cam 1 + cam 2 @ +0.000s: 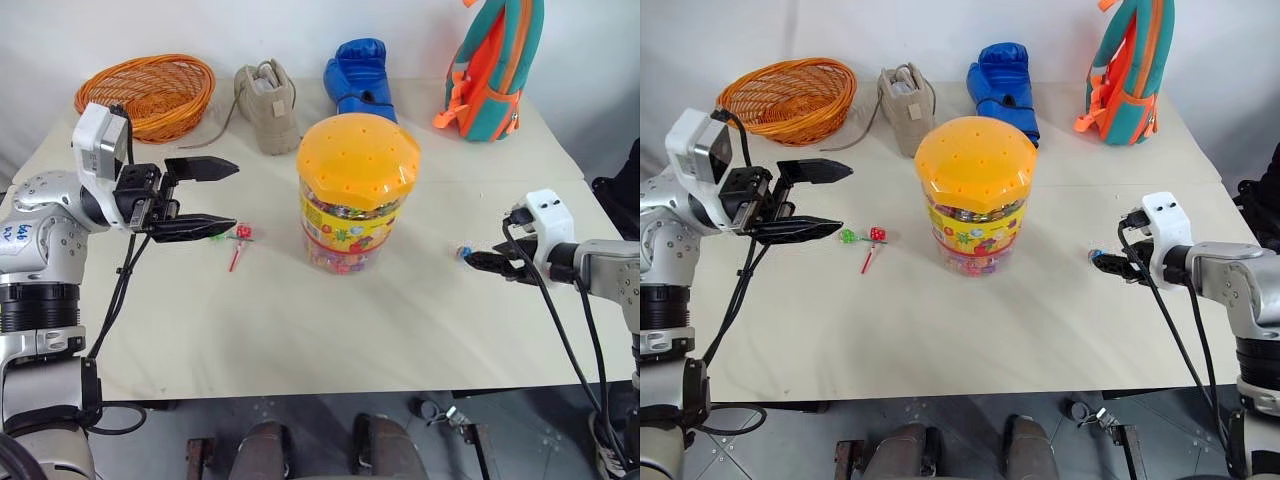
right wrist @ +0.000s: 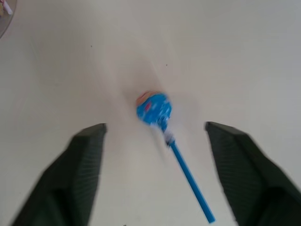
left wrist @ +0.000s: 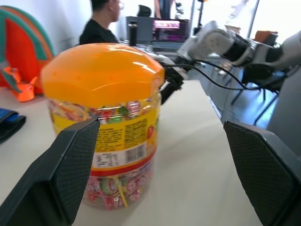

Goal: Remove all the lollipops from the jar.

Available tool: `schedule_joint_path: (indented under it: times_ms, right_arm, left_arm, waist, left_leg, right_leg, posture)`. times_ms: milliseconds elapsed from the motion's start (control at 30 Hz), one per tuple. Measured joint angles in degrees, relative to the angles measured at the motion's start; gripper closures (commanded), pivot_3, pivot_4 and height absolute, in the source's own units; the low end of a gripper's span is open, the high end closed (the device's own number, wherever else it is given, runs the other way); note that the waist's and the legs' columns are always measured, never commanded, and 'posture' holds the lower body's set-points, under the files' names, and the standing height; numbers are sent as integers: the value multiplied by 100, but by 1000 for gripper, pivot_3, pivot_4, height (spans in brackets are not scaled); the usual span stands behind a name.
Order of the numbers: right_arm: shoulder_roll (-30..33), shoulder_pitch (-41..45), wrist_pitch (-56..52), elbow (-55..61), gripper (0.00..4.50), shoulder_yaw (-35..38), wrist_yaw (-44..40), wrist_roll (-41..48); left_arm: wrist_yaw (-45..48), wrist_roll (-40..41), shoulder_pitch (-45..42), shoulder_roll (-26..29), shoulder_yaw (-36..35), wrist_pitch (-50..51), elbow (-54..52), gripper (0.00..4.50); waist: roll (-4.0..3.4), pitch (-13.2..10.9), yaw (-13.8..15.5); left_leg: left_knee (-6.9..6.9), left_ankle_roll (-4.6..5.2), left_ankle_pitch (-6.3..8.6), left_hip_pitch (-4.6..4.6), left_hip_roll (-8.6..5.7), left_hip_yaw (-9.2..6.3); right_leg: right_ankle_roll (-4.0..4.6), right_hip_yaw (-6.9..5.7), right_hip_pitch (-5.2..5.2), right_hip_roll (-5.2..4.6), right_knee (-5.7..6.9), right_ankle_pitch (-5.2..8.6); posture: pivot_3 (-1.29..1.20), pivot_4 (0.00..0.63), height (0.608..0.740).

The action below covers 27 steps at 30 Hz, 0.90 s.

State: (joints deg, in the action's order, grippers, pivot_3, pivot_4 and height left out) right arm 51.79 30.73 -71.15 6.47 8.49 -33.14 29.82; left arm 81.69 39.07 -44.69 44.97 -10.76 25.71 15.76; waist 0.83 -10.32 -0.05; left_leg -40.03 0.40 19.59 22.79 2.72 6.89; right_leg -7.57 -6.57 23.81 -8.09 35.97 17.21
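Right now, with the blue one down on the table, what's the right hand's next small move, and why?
Probably lift the right hand clear. Its fingers stand open, and the blue lollipop lies loose on the table between them. Two lollipops lie left of the jar, so all three look removed.

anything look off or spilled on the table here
Nothing is spilled or damaged. The jar stands upright with its lid on. Three lollipops lie loose on the table: a red one and a green one left of the jar, and a blue one between the open fingers of the right end effector.
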Motion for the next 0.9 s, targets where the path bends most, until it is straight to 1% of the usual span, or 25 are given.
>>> schedule_joint_path:
  times_ms: [100,200,300,433,533,600,767,900]
  right_arm:
    - [163,1,124,58,76,65,-300,114]
    - [381,75,296,273,76,137,-704,289]
    - [625,200,647,571,76,231,-1336,568]
    - [700,279,1520,986,76,429,-2421,985]
    - [693,285,2548,1059,76,336,-3155,917]
    - [610,285,3095,895,76,242,-3437,775]
    - [282,297,3822,188,76,-171,-3645,362]
    - [168,282,3994,64,76,-184,-3643,296]
  left_arm:
    - [-255,113,16,-65,-108,253,-127,0]
    - [-290,336,55,-193,-302,322,-219,0]
    - [-291,329,231,-177,-351,318,-293,0]
    - [-286,218,317,-43,-333,319,-310,0]
    - [-185,173,601,239,-374,354,-287,0]
    - [-179,165,773,267,-409,374,-189,0]
    - [-232,166,1420,420,-686,488,-190,0]
    - [-228,233,1798,542,-970,532,-432,0]
  waist:
    - [0,0,5]
    - [0,0,-2]
    - [0,0,-9]
    - [0,0,-2]
    - [0,0,-6]
    - [0,0,-7]
    - [1,0,-6]
    - [0,0,-3]
  left_leg:
    - [0,0,0,1,0,-1]
    - [0,0,0,-1,0,-1]
    - [3,0,0,-2,1,0]
    - [2,0,0,-2,1,0]
    - [3,0,0,-4,1,2]
    - [2,-1,0,-5,1,2]
    - [0,-1,0,-4,1,1]
    - [0,-1,0,-4,2,0]
  right_leg:
    - [0,0,0,-1,-1,0]
    - [0,0,0,0,0,0]
    - [0,0,0,1,-1,0]
    - [0,0,-1,1,-2,0]
    - [0,2,-1,1,-3,0]
    - [0,1,-2,1,-2,0]
    - [0,0,-2,0,-1,0]
    - [0,-1,-3,0,-1,0]
  posture:
    - [0,150,740]
    - [0,150,740]
    - [0,150,740]
    - [0,150,740]
    - [0,150,740]
    - [0,150,740]
    - [0,150,740]
    - [0,150,740]
